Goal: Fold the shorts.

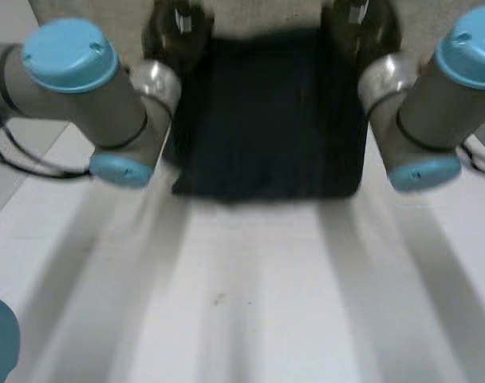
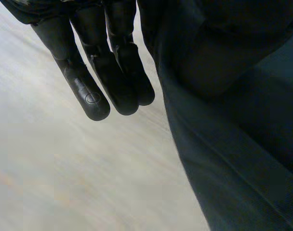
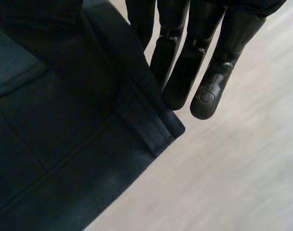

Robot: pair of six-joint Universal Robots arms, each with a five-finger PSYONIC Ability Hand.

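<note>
The dark shorts [image 1: 266,120] are spread between my two hands, their near edge hanging in the air above the table. My left hand [image 1: 177,28] is at the shorts' far left corner and my right hand [image 1: 356,24] is at the far right corner. In the left wrist view, the left hand [image 2: 113,72] keeps its fingers straight beside the cloth edge [image 2: 243,144], with the thumb pressing on the cloth. In the right wrist view, the right hand [image 3: 204,62] does the same. There a hemmed corner [image 3: 170,130] of the shorts [image 3: 64,144] hangs beside its fingers.
The white table [image 1: 250,303] stretches out in front of the shorts. My two grey arms with light-blue caps [image 1: 67,52] [image 1: 474,48] flank the cloth on both sides.
</note>
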